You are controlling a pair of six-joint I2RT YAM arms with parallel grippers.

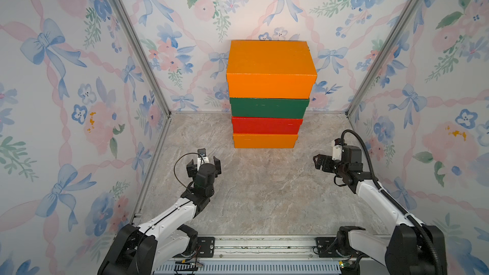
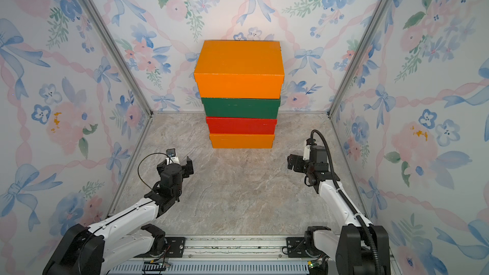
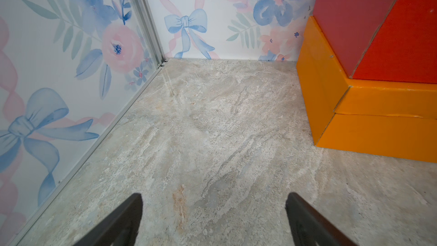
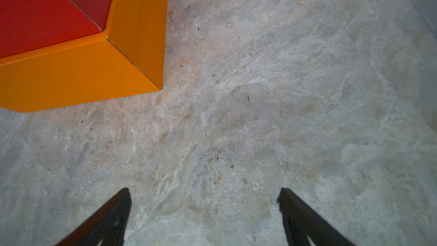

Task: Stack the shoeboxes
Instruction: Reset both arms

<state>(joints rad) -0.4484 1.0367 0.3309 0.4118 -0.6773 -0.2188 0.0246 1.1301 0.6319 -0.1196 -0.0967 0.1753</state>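
Four shoeboxes stand in one stack against the back wall in both top views: an orange box (image 1: 270, 70) on top, a dark green box (image 1: 268, 108), a red box (image 1: 267, 125), and an orange box (image 1: 265, 141) on the floor. My left gripper (image 1: 204, 163) hovers in front of the stack and to its left, open and empty. My right gripper (image 1: 318, 162) is in front and to the right, also open and empty. The left wrist view shows the bottom orange box (image 3: 378, 133) and red box (image 3: 397, 50) beyond the left gripper (image 3: 214, 196). The right wrist view shows the same two boxes (image 4: 71, 81) past the right gripper (image 4: 204, 190).
Floral wallpapered walls (image 1: 79, 101) close in the left, right and back, with aluminium corner posts (image 1: 137, 43). The floor is marbled stone (image 1: 264, 194). A metal rail (image 1: 264, 247) carrying both arm bases runs along the front edge.
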